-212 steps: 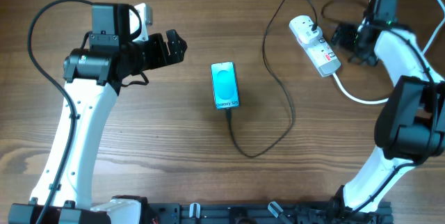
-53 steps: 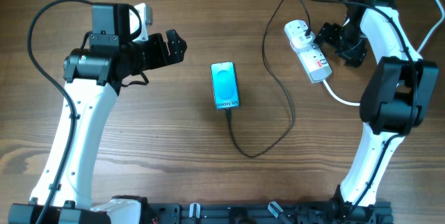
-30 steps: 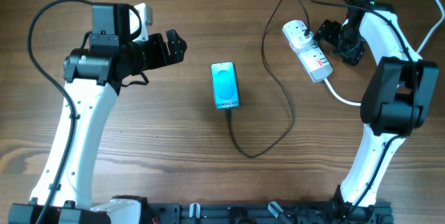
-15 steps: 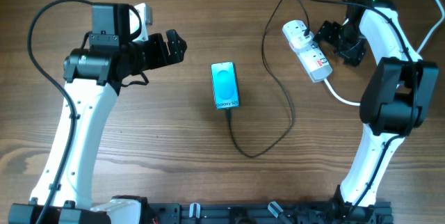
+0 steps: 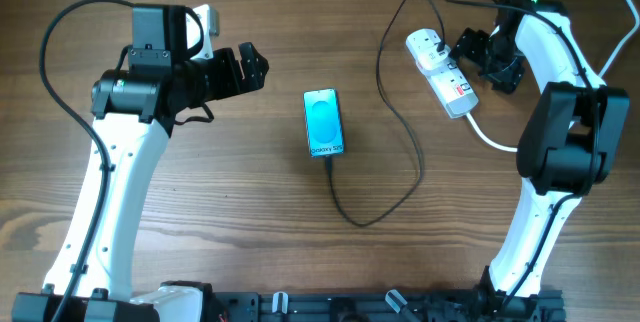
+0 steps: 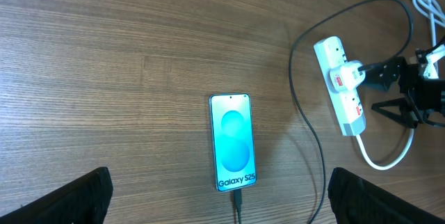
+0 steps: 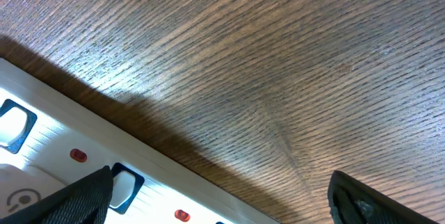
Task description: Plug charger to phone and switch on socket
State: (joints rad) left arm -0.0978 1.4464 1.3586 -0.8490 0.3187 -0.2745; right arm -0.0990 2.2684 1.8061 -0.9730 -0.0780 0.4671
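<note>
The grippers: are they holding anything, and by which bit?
Nothing is held. The left gripper is open, and the right gripper is open beside the socket.

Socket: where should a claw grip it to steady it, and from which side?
Probably across the narrow width of the socket, below mid-length, from above. It lies flat; the charger plug sits near its middle and the white cord leaves the lower end, leaving those long sides free.
</note>
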